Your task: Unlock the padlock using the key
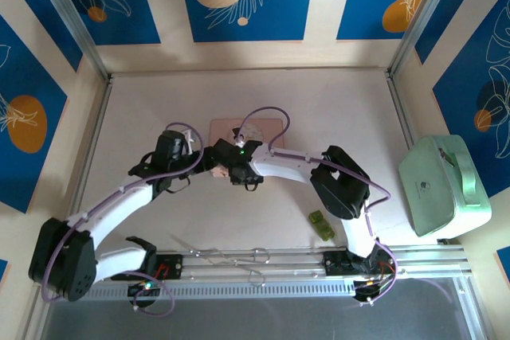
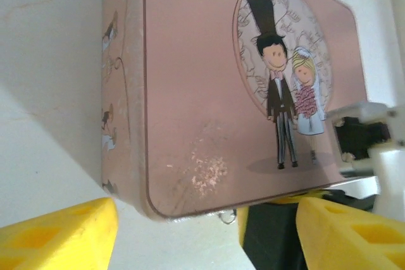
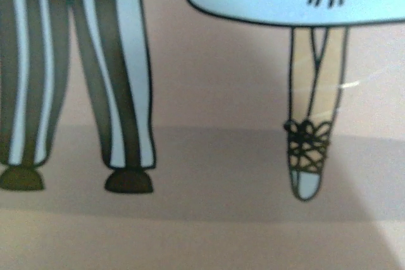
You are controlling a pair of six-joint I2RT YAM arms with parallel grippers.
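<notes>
The pink picture box (image 1: 247, 129) lies at mid-table, its bride-and-groom lid (image 2: 253, 93) large in the left wrist view. My left gripper (image 2: 205, 241) is open, its yellow fingers (image 2: 57, 235) spread at the box's near corner with nothing between them. A small silvery wire loop (image 2: 228, 217) pokes out under the box's near edge; what it belongs to I cannot tell. The padlock and the key are hidden. My right gripper (image 1: 233, 165) is down at the box's near edge, closed on something; its jaws are hidden. Both gripper heads meet at the box's near left corner.
A small green block (image 1: 321, 224) lies near the right arm's base. A mint-green case (image 1: 442, 185) stands at the right edge. Thin metal wire pieces (image 1: 231, 256) rest on the front rail. Walls enclose the table on three sides.
</notes>
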